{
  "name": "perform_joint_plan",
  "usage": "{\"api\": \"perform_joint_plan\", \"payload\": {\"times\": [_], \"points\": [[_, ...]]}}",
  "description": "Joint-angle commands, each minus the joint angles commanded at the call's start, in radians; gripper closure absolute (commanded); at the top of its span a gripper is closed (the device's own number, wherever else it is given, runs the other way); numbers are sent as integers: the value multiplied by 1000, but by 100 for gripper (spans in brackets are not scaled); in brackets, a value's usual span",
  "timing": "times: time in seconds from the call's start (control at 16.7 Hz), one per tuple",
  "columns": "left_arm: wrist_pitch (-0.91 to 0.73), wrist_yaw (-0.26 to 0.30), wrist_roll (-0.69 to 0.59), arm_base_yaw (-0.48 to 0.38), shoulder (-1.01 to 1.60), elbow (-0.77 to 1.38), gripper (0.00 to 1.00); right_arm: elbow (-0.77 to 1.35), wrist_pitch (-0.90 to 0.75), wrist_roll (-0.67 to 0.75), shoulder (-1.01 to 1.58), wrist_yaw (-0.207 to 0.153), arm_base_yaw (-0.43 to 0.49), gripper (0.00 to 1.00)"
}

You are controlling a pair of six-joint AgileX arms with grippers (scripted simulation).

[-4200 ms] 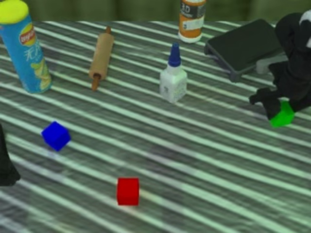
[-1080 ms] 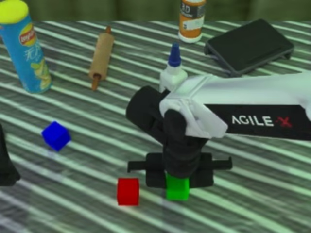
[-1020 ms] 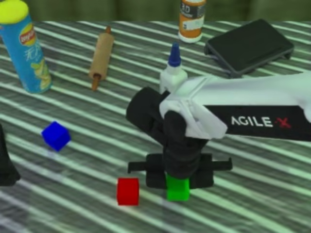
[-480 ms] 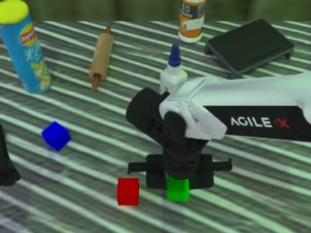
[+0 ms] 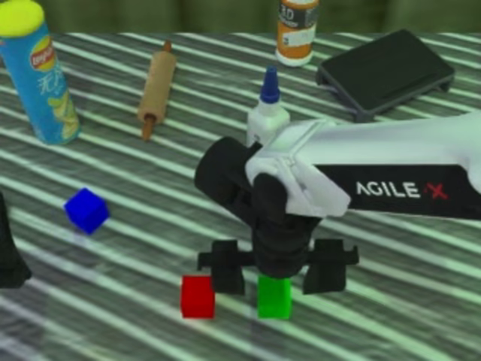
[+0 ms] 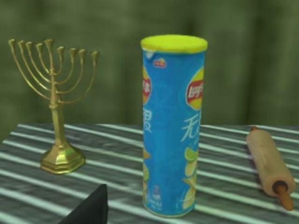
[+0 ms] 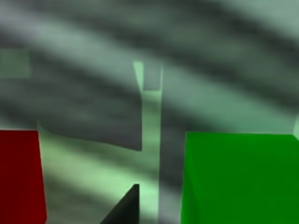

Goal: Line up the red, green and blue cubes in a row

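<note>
Left gripper (image 5: pixel 9 259) parked at the table's left edge, jaw state impossible to tell. Blue cube (image 5: pixel 86 210) well apart at left. Red cube (image 5: pixel 198 296) near the front edge, green cube (image 5: pixel 274 297) just beside it, not touching. Right gripper (image 5: pixel 273 272) above the green cube, fingers spread wide, released.
</note>
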Motion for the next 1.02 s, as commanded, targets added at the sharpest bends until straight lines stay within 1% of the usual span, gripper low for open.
{"api": "perform_joint_plan", "payload": {"times": [0.6,0.9,1.02], "points": [[0,0,0,0,0,0,0,15,-17,2,-6,-2,1,0],[0,0,0,0,0,0,0,124,-199,3,-66,-2,11,0],[0,0,0,0,0,0,0,153,-242,3,-88,-1,12,0]]}}
